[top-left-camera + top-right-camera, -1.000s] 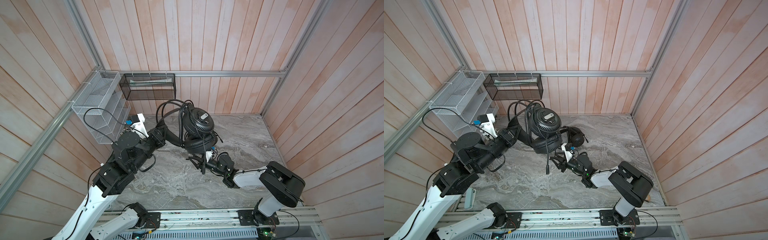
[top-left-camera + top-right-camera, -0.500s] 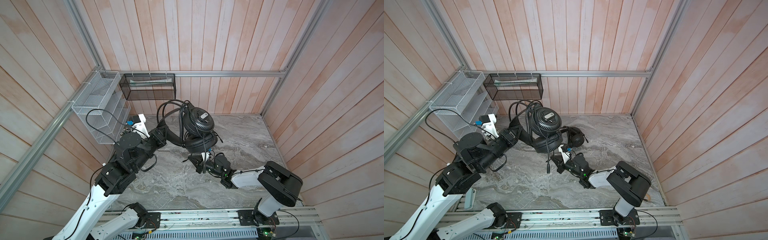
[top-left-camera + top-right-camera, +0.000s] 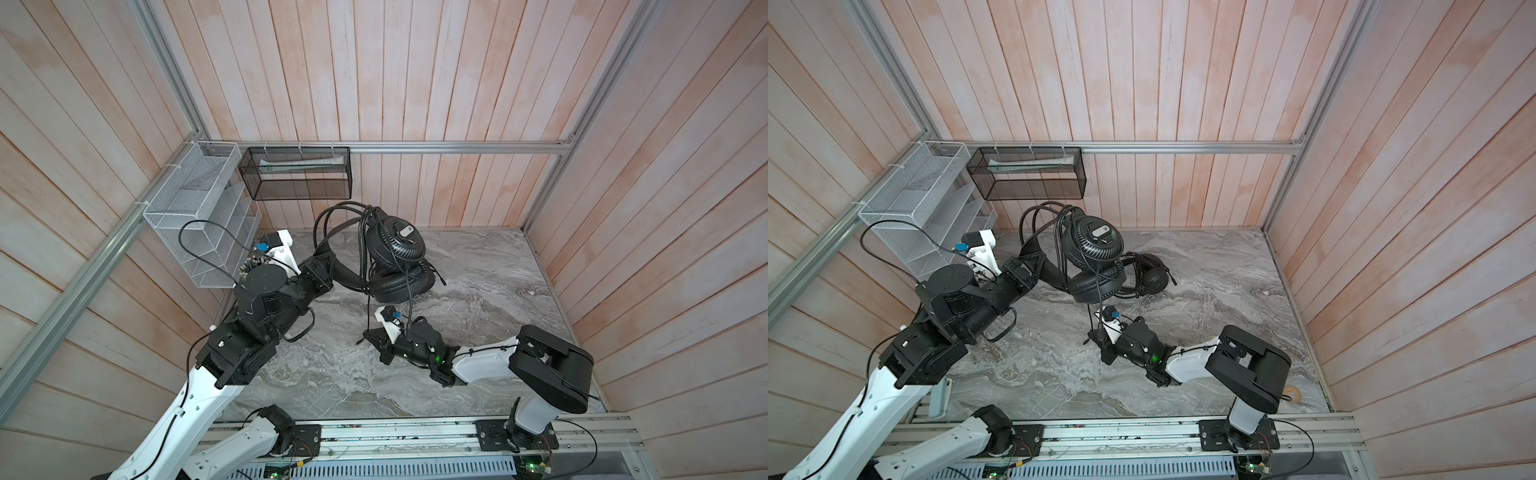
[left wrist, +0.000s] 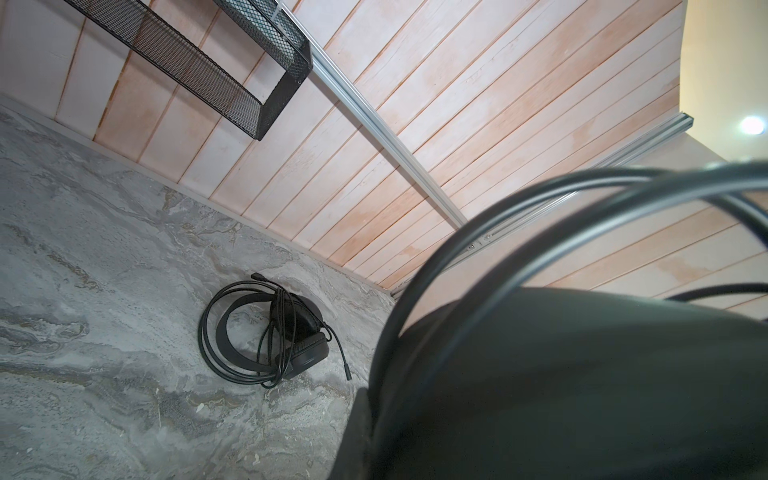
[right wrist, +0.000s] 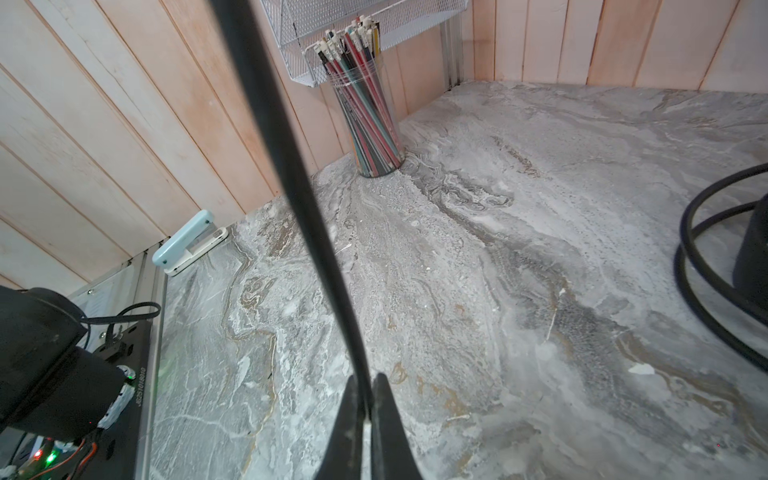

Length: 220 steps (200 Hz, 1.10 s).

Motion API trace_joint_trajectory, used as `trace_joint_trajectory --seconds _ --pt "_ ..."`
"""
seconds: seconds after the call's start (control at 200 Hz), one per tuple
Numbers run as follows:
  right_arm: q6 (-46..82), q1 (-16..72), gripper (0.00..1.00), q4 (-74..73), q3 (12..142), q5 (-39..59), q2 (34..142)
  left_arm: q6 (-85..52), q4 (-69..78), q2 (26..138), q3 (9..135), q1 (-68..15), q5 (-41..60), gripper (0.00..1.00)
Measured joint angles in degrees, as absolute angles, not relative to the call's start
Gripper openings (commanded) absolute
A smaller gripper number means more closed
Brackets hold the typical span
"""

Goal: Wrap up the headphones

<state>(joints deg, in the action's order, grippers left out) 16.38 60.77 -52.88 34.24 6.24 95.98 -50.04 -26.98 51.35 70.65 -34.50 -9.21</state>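
headset [image 3: 395,249] hangs lifted from the left gripper [image 3: 323,268], which is clamped on its headband [image 3: 343,276] so the cable [image 5: 295,183] drops free. the right gripper [image 5: 366,386], below it, pinches that cable straight, likely for winding. beyond both, the second headset [image 4: 266,332] lies on the table [image 3: 478,270], already coiled.

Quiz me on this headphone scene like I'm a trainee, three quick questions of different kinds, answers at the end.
1. True or false: the right claw is shut on a thin black cable.
2. What fills the clear cup by the wall? A) pencils B) scissors C) spoons
3. Fill in: the left claw holds one headset up; the other headset lies on the ____.
Key: 1 true; 2 A; 3 table.
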Motion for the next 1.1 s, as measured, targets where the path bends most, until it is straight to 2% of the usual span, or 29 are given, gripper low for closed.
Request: trace_joint_trajectory --seconds 0.57,0.875,1.1 --pt "11.9 71.9 0.0 -45.5 36.2 2.0 95.5 -55.1 -27.7 55.6 68.3 -27.6 -9.3 0.0" --pt "7.6 80.4 0.0 -33.6 38.5 -2.3 85.1 -52.1 -29.2 57.5 67.4 -25.8 -15.8 0.0" --pt "4.6 85.1 0.0 -22.3 43.1 -5.3 78.5 -48.2 -29.4 60.4 61.6 -24.3 -19.9 0.0"
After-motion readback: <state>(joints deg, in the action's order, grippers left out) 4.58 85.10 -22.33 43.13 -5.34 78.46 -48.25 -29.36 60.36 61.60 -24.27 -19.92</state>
